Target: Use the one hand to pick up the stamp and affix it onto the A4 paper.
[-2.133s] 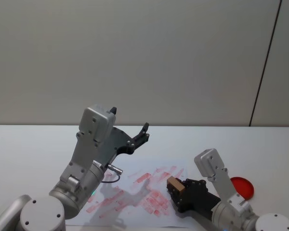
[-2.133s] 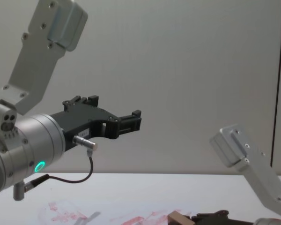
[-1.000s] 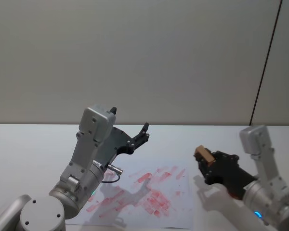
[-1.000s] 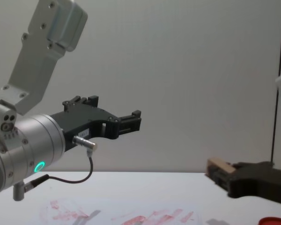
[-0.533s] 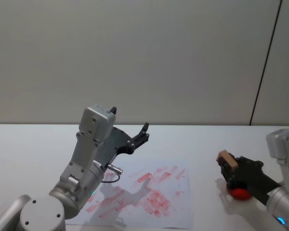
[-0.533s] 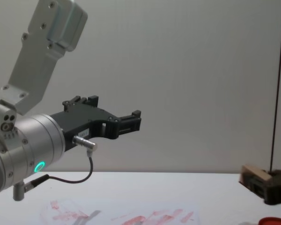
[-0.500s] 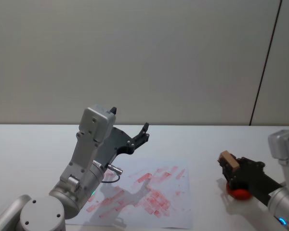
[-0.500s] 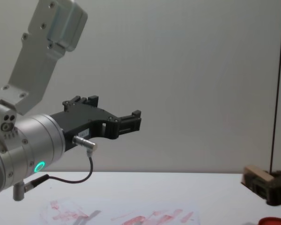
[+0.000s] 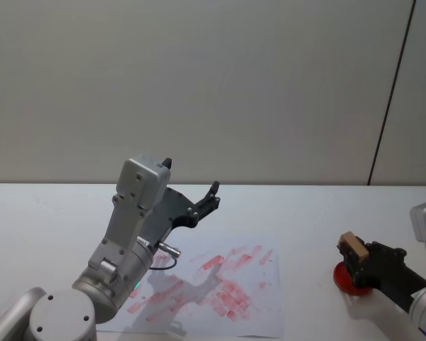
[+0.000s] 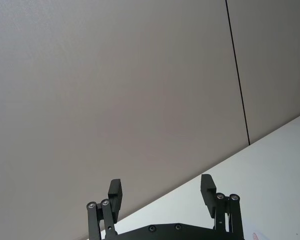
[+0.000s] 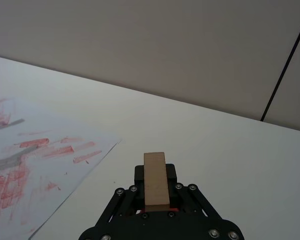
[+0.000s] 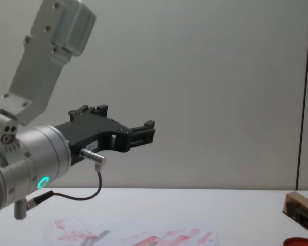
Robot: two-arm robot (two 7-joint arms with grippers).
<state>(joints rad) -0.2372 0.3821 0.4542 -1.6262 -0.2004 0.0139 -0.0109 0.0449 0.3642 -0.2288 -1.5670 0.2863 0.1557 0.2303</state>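
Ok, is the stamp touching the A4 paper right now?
Apart. In the head view the stamp sits clamped in the right gripper above the red ink pad, bare table separating it from the A4 paper.

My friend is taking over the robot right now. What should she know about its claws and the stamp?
Right claw: shut on the stamp, above the red ink pad, to the right of the A4 paper.
Left claw: open, empty, raised above the paper's far edge.
Done: the stamp is picked up; the paper carries many red prints.
Left: set the stamp down on the red ink pad and let go of it.
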